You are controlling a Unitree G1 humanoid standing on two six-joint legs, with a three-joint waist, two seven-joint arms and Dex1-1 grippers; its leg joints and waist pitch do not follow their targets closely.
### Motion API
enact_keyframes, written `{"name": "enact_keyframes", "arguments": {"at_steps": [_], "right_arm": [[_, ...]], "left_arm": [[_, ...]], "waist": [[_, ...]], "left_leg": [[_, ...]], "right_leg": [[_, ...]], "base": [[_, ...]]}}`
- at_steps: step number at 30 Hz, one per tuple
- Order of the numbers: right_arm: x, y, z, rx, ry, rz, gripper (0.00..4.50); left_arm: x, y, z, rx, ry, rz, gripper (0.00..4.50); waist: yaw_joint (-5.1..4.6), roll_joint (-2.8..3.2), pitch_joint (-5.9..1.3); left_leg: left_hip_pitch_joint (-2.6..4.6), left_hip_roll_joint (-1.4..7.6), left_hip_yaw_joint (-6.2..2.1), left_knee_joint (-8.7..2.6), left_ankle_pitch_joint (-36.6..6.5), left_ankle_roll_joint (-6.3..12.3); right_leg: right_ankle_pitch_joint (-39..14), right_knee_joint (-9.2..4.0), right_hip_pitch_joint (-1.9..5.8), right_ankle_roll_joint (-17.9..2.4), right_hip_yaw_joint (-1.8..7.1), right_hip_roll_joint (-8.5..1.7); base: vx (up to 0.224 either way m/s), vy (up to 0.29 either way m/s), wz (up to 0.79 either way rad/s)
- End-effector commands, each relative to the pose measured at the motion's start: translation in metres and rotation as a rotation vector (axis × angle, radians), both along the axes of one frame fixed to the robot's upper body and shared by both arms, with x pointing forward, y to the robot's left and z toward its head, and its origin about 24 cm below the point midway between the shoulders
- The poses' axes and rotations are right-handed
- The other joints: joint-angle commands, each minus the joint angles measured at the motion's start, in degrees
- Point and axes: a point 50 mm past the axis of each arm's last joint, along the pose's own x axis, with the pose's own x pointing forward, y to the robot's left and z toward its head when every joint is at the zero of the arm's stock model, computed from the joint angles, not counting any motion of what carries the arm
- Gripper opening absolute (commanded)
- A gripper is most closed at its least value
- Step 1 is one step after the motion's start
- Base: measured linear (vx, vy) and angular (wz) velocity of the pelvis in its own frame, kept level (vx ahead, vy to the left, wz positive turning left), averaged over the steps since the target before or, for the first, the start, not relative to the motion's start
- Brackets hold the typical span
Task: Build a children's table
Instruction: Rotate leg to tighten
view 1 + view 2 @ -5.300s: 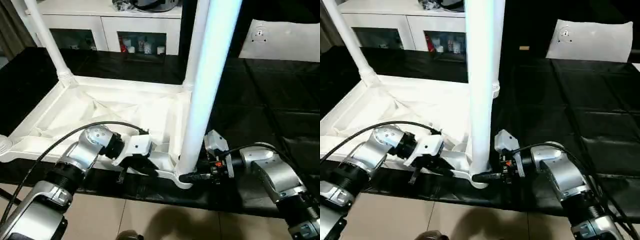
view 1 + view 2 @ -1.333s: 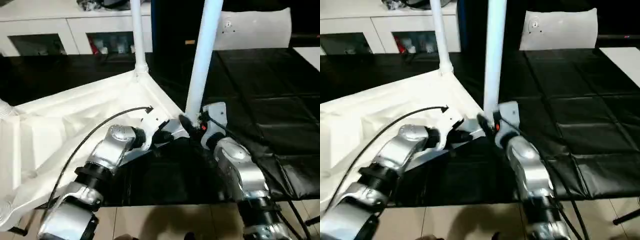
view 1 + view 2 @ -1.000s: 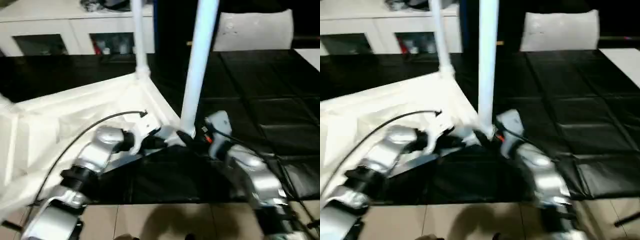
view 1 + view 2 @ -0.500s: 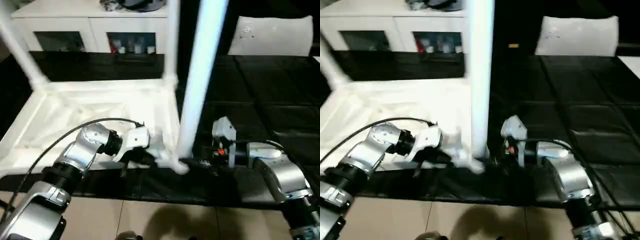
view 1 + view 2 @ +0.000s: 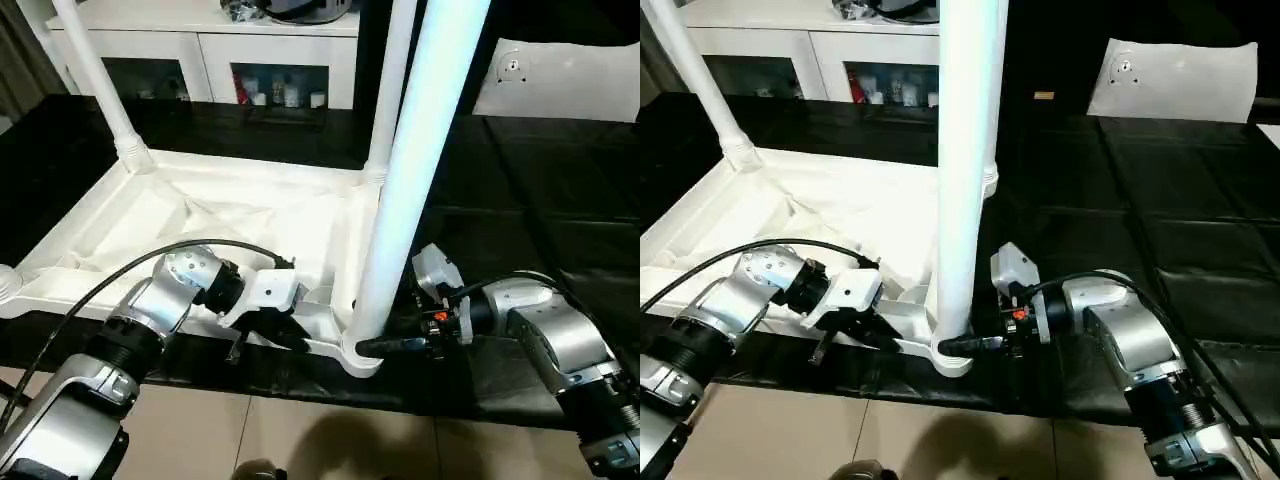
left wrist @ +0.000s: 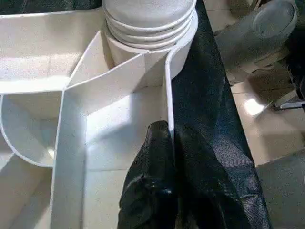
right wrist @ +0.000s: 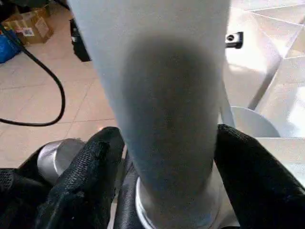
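Three long white tapered tubular legs stand upright in corner sockets of the white plastic ribbed tabletop (image 5: pixel 215 225), which lies underside-up on the black-covered work table (image 5: pixel 560 190): far-left leg (image 5: pixel 95 75), far-right leg (image 5: pixel 390 85), near-right leg (image 5: pixel 415 170). The near-left socket (image 5: pixel 5 285) shows a ringed leg base; a fourth leg is probably in place, running up out of view.

Left gripper (image 6: pixel 167 143): fingers pinched on the thin rim wall of the tabletop, just beside the near-right socket. Right gripper (image 7: pixel 164 152): fingers (image 7: pixel 97 164) straddle the base of the near-right leg, one either side; contact looks likely, but whether they actually clamp it I cannot tell.

Risks, as judged:
- Near-right leg possibly not fully seated; an off-axis twist or push could tilt it or jam it.
- That corner sits at the work table's near edge; a sideways pull could drag the tabletop off.
- Rim wall is thin; it may flex or slip under load.

Surroundings: white glass-door cabinet (image 5: pixel 205 55) behind; white flat panel (image 5: pixel 560 80) far right, well apart. Left arm's black cable (image 5: pixel 150 265) arcs over the tabletop, a possible snag.
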Motion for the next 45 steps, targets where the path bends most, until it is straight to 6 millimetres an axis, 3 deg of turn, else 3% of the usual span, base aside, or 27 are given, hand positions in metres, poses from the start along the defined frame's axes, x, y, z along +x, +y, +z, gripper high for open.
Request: {"name": "enact_keyframes", "arguments": {"at_steps": [1,11,17,18,19,21,25,27,31,34,36,39,40,45], "right_arm": [[0.000,0.000,0.000,-0.009,0.010,0.020,2.79],[-0.005,0.002,-0.004,0.002,0.031,0.015,2.06],[-0.008,0.010,-0.008,0.091,0.054,-0.170,1.99],[-0.007,0.012,-0.010,0.097,0.046,-0.225,1.99],[-0.005,0.017,-0.015,0.107,0.029,-0.340,1.99],[-0.001,0.023,-0.020,0.107,0.014,-0.481,1.99],[0.006,0.037,-0.025,0.121,0.031,-0.674,1.99],[0.012,0.044,-0.026,0.108,0.027,-0.774,1.98],[0.032,0.054,-0.028,0.054,0.024,-1.006,1.98],[0.036,0.054,-0.028,0.033,-0.005,-1.050,1.98],[0.038,0.053,-0.026,0.098,0.026,-1.071,2.67],[0.034,0.052,-0.024,0.133,0.020,-1.065,2.76],[0.031,0.050,-0.024,0.136,0.010,-1.060,3.02],[0.024,0.037,-0.022,0.146,-0.057,-0.997,3.43]], "left_arm": [[0.002,-0.003,0.004,0.037,-0.020,-0.054,0.00],[0.006,-0.003,0.003,0.009,-0.003,0.004,0.00],[0.011,-0.012,0.004,-0.092,0.023,0.159,0.00],[0.013,-0.015,0.004,-0.109,0.024,0.191,0.00],[0.016,-0.020,0.004,-0.145,0.026,0.258,0.00],[0.019,-0.029,0.005,-0.191,0.027,0.329,0.00],[0.026,-0.045,0.007,-0.249,0.005,0.448,0.00],[0.030,-0.055,0.008,-0.275,-0.006,0.527,0.00],[0.040,-0.082,0.015,-0.354,-0.032,0.721,0.00],[0.041,-0.088,0.017,-0.364,-0.038,0.756,0.00],[0.040,-0.091,0.016,-0.366,-0.034,0.761,0.00],[0.037,-0.088,0.011,-0.345,-0.033,0.753,0.00],[0.036,-0.085,0.009,-0.333,-0.034,0.751,0.00],[0.031,-0.070,0.001,-0.294,-0.031,0.720,0.00]], "waist": [[-0.28,-0.87,-4.32],[-0.10,-0.57,-4.39],[-0.28,-0.46,-4.05],[-0.27,-0.13,-3.99],[-0.53,-0.33,-3.84],[-1.40,-0.03,-3.33],[-3.76,0.08,-3.13],[-5.15,0.24,-3.43],[-6.37,0.20,-3.71],[-6.20,0.14,-3.99],[-6.11,0.25,-4.21],[-5.51,0.31,-4.54],[-5.46,0.36,-4.59],[-5.31,0.72,-4.40]], "left_leg": [[0.54,4.00,-1.17,-4.13,-7.72,3.35],[0.66,4.12,-1.24,-4.13,-7.82,3.18],[0.87,4.01,-1.32,-4.46,-10.54,1.83],[0.98,3.90,-1.34,-4.44,-11.34,1.63],[1.15,3.76,-1.37,-4.54,-12.46,1.11],[1.46,3.24,-1.63,-4.68,-16.17,-0.40],[1.96,3.02,-2.17,-4.66,-20.53,-1.19],[1.36,3.17,-2.33,-4.96,-19.49,-0.55],[0.84,2.84,-2.18,-4.85,-16.45,0.40],[0.66,2.76,-1.73,-4.63,-11.85,2.04],[0.22,2.79,-1.65,-4.49,-9.18,3.38],[0.15,3.04,-1.51,-4.26,-4.35,5.80],[0.15,3.07,-1.52,-4.21,-4.01,6.02],[0.28,3.39,-1.57,-4.44,-6.50,5.81]], "right_leg": [[-18.04,-3.70,3.38,-7.11,4.26,-5.08],[-17.08,-3.67,3.34,-7.37,4.21,-5.01],[-21.37,-4.42,3.34,-6.34,4.11,-5.16],[-22.72,-4.65,3.29,-5.98,4.03,-5.14],[-24.97,-5.01,3.16,-5.24,3.88,-5.09],[-31.49,-6.09,3.08,-2.78,3.09,-5.01],[-34.57,-7.30,3.19,-0.25,2.05,-4.85],[-30.67,-6.98,3.64,-1.01,2.26,-4.84],[-25.66,-6.35,3.87,-4.05,2.74,-4.96],[-20.38,-5.79,4.06,-5.56,3.23,-4.75],[-16.91,-5.19,4.36,-6.47,3.42,-4.76],[-10.09,-4.17,4.43,-8.68,3.64,-4.70],[-9.57,-4.05,4.44,-8.81,3.66,-4.69],[-11.53,-4.23,4.50,-8.39,3.63,-4.75]], "base": [[0.000,0.000,0.00],[0.000,0.000,0.00],[0.000,0.000,0.00],[0.000,0.000,0.00],[0.000,0.000,0.00],[0.000,0.000,0.00],[0.000,0.000,0.00],[0.000,0.000,0.00],[0.000,0.000,0.00],[0.000,0.000,0.00],[0.000,0.000,0.00],[0.000,0.000,0.00],[0.000,0.000,0.00],[0.000,0.000,0.00]]}}
